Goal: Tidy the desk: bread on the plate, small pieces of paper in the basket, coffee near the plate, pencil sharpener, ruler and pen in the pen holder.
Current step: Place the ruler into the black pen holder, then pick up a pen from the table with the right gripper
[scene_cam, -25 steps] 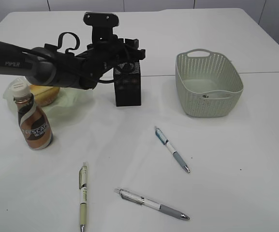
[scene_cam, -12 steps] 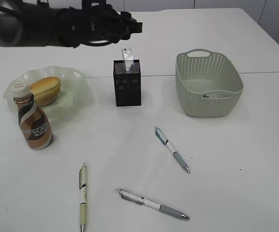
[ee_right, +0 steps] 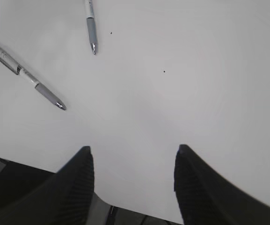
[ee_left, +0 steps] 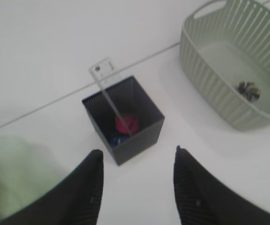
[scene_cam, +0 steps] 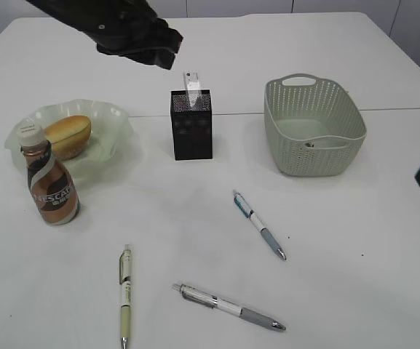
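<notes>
Done so far: bread (scene_cam: 68,135) on the green plate (scene_cam: 115,120), Nescafe coffee (scene_cam: 49,187) just beside it, clear ruler (scene_cam: 191,86) leaning in the mesh pen holder (scene_cam: 192,129), one paper wad (ee_left: 248,89) in the basket (scene_cam: 291,156). Left: three pens on the desk (scene_cam: 355,291) — green (scene_cam: 124,294), grey-grip (scene_cam: 228,307), blue (scene_cam: 259,224) — nothing obstructing them. Left gripper (ee_left: 137,164) above the holder and right gripper (ee_right: 132,164) over bare desk, both part open, empty.

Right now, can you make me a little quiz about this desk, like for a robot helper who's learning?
1. True or false: the bread lies on the plate.
2. How many pens lie loose on the desk?
3. What sticks up out of the pen holder: A the ruler, B a spoon, C a straw?

Key: 1 true. 2 three: the green pen, the middle pen, the blue pen. 3 A.
</notes>
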Controlling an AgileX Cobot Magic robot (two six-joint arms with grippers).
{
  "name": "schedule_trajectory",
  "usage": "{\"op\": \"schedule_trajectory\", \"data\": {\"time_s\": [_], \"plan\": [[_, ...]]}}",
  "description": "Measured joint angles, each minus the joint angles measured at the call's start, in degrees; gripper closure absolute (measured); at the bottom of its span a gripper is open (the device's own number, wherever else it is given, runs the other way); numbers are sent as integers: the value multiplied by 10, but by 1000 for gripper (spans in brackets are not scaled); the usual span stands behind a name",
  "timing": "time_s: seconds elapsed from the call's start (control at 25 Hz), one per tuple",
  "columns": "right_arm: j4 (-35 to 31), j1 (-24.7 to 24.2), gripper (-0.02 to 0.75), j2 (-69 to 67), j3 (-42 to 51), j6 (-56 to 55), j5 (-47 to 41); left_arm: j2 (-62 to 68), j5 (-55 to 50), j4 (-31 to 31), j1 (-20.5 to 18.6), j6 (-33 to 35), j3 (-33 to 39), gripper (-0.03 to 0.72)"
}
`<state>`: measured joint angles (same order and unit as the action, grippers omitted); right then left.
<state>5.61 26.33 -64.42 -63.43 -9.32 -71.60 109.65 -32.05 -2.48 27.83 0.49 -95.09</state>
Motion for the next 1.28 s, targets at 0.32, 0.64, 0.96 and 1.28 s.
{"op": "schedule_trajectory", "data": {"time_s": [0.32, 0.64, 0.96, 1.28], "plan": [[-32, 0, 332, -179, -135, -19, 1, -78, -265, 76, 0, -50, 0, 323], [-39, 0, 332, -294, -236, -20, 3, -98, -385, 84, 0, -82, 0, 323], [-56, 13, 332, -382, -267, 10, 5, -165, -389, 75, -12, -107, 0, 323], [-60, 20, 332, -434, -270, 2, 32, -251, -395, 65, -26, -110, 0, 321]]}}
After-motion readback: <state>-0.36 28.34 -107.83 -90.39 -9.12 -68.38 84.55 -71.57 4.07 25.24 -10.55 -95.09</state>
